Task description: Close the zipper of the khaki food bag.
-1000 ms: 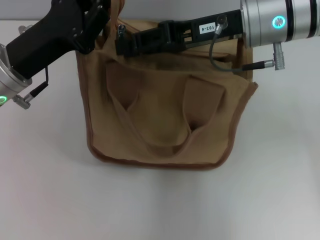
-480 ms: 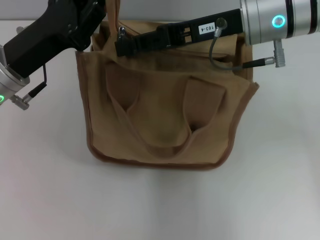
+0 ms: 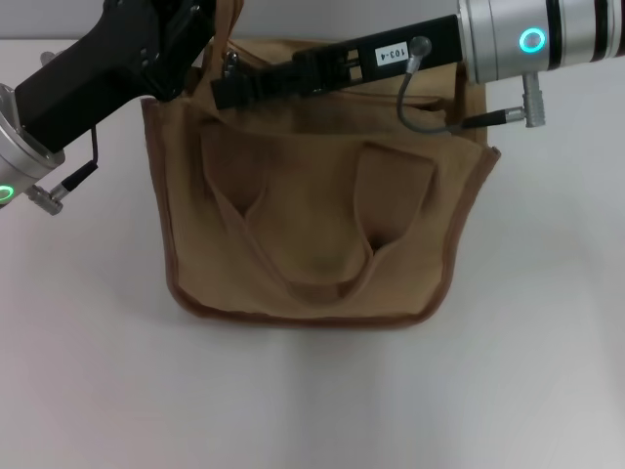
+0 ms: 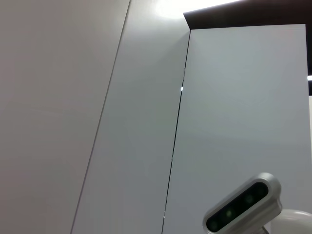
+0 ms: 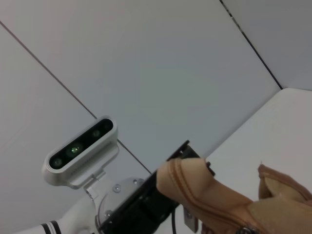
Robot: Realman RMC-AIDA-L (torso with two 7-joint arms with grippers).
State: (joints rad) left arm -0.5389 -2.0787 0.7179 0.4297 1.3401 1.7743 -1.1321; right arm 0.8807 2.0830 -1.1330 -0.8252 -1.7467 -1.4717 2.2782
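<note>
Bag body first: khaki food bag point(image 3: 312, 244) lies mid-frame on the white table point(image 3: 312, 410), handles toward me. Up top, my right gripper point(image 3: 227, 90) has barely moved since a second ago, still by the zipper point(image 3: 230, 64) slider at the upper-left corner; closure nearly done, I judge. Left gripper point(image 3: 186, 39) braces that corner. Jaws: left closed on the bag, can't tell for the right.

Tan khaki food bag point(image 3: 322, 234), darker brown trim on edges, same tan on both strap handles point(image 3: 293, 210). Silver slider on the zipper point(image 3: 230, 64) at bag's top left corner. Black grippers, silver wrists with green-cyan ring lights. White table point(image 3: 312, 401) under bag.
</note>
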